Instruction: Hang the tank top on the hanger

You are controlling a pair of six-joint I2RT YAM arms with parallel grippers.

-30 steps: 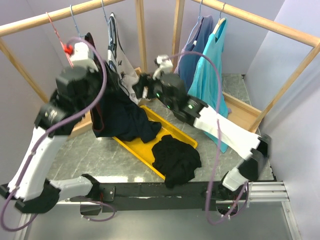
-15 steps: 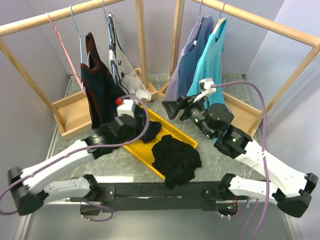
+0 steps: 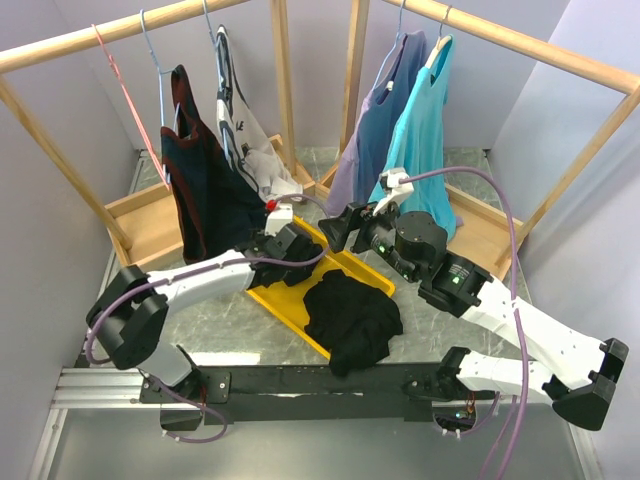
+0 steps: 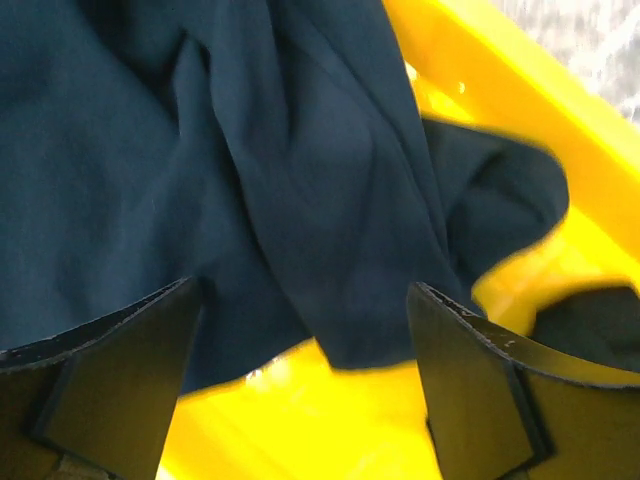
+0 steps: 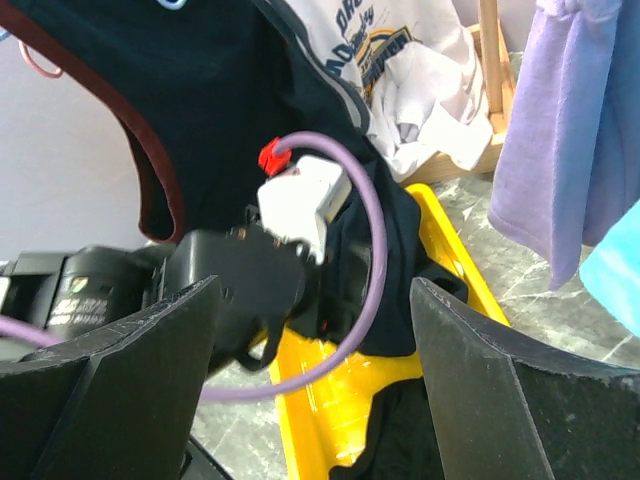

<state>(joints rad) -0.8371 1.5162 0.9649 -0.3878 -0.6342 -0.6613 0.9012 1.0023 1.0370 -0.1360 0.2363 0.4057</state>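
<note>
Now the left gripper (image 4: 303, 300) has dropped, jaws wide, over the tank top (image 3: 205, 190).

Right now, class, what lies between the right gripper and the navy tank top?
The left arm's wrist, with white block and purple cable, sits before the tank top; right wrist view shows it.

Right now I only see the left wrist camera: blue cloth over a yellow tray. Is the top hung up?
Observer: Yes. The tank top hangs on the blue hanger; only its bottom end droops into the tray.
Operator: Is my other claw holding anything?
Observer: No. The right claw is open and empty, above the tray's far end.
Operator: Is anything else in the tray?
Observer: A black garment lies bunched over the tray's near edge.
</note>
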